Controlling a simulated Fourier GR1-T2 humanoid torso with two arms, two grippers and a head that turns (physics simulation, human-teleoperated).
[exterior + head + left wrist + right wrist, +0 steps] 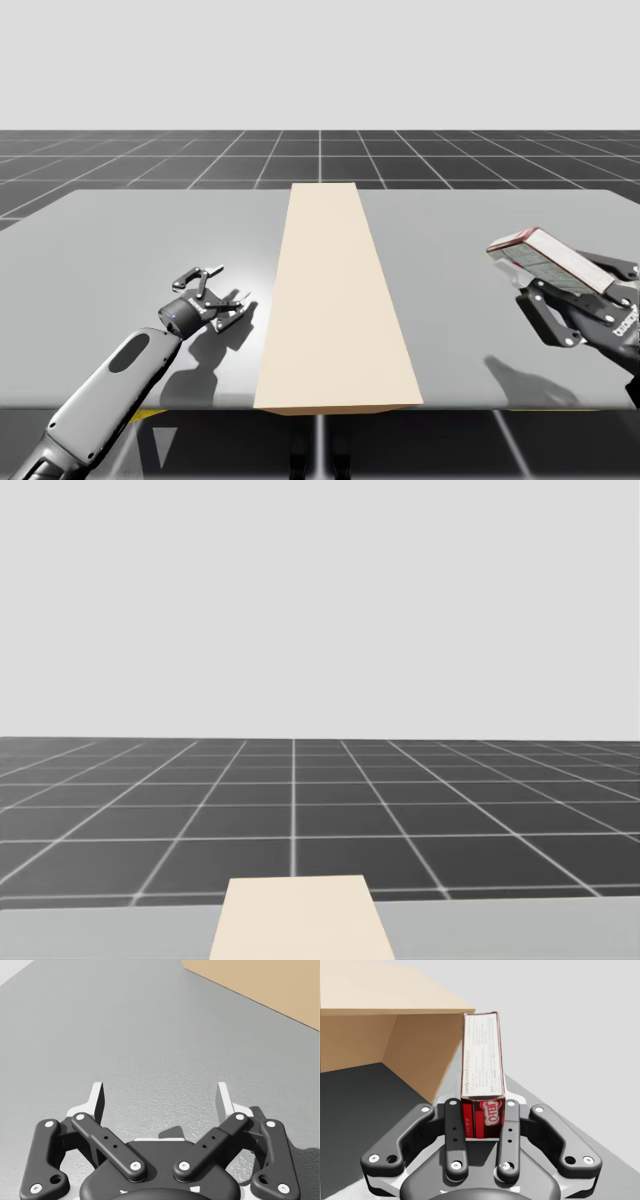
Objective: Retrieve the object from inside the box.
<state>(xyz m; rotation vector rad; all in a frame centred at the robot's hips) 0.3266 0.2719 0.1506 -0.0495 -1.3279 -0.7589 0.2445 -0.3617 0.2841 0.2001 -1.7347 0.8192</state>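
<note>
- The grey tabletop (150, 230) spans the high view, with a dark gridded floor (120, 160) beyond it at 12 o'clock.
- A long tan box (335, 300) lies along the middle from 6 to 12 o'clock, between my 2 arms. Its open side and tan inner walls face the right wrist view.
- My left tool (160, 1097) is at 8 o'clock of the tan box, low over bare tabletop, fingers spread apart.
- My right tool (481, 1120) is at 3 o'clock, well apart from the tan box, clamped on the carton's red end.
- The red-and-white carton (545, 258) is outside the tan box, pressed from 2 sides and sticking out ahead of the fingers.
</note>
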